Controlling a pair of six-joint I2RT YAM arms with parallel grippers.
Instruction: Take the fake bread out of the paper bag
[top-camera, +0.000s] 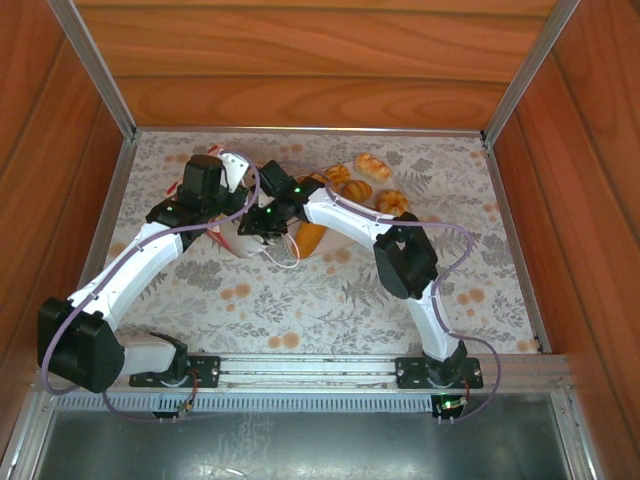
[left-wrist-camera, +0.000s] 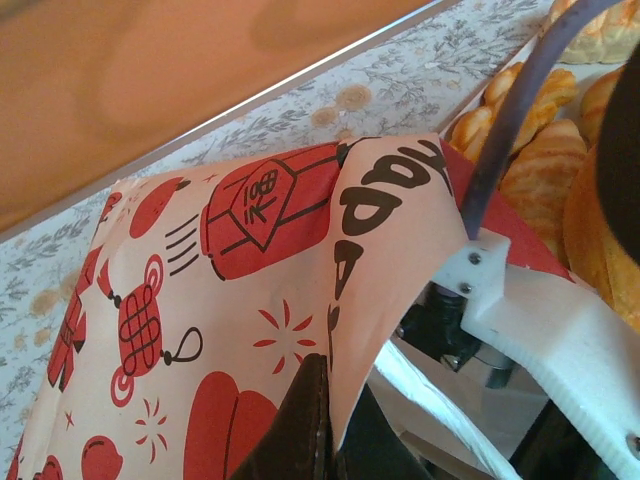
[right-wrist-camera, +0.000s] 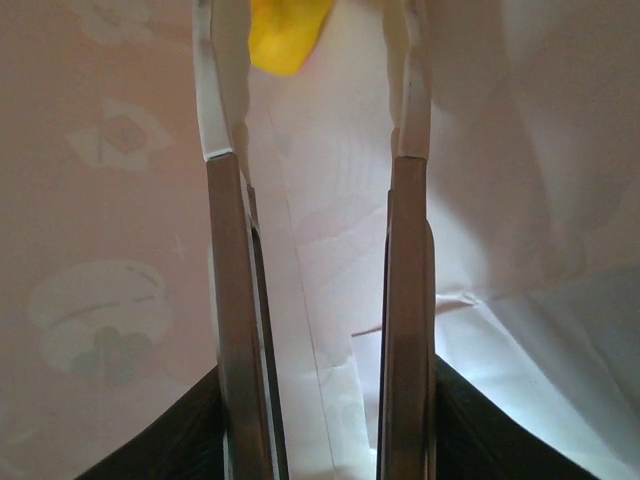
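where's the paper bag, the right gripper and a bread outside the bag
paper bag (left-wrist-camera: 230, 290): left wrist view, printed side wall
right gripper (right-wrist-camera: 312, 90): right wrist view, its two fingers
bread (top-camera: 372, 165): top external view, loaf's middle

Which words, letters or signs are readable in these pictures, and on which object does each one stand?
"福", as it seems, small: on a red lantern printed on the paper bag.
"HAP": big dark letters on the bag's folded edge; the rest is hidden.
Nothing else is readable.
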